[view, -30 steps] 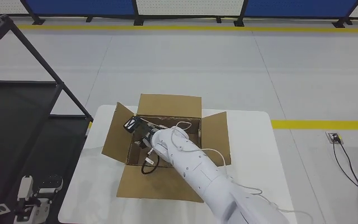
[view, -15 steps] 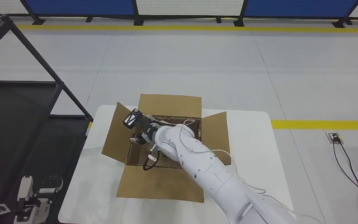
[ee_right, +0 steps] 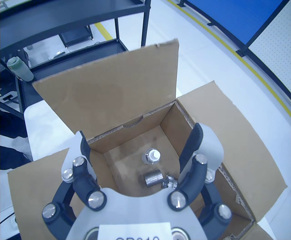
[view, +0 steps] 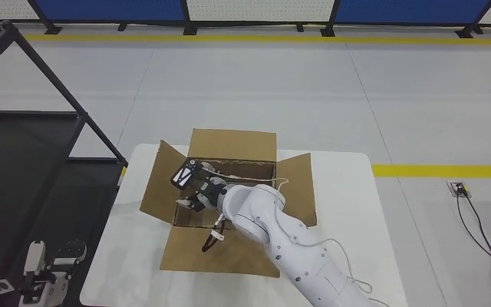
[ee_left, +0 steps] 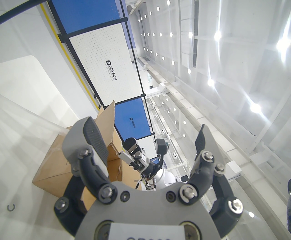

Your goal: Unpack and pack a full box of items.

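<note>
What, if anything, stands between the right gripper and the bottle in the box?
Nothing visible: the right gripper hangs open over the box, flaps spread; the bottle stands clear on the floor, a metal cylinder beside it.

The right tool (ee_right: 139, 133) has risen over the box (view: 230, 144).

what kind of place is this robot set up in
Probably a robotics test hall or lab: blue and white partition panels, a yellow floor line, a black metal rack and a high ceiling with rows of lights.
</note>
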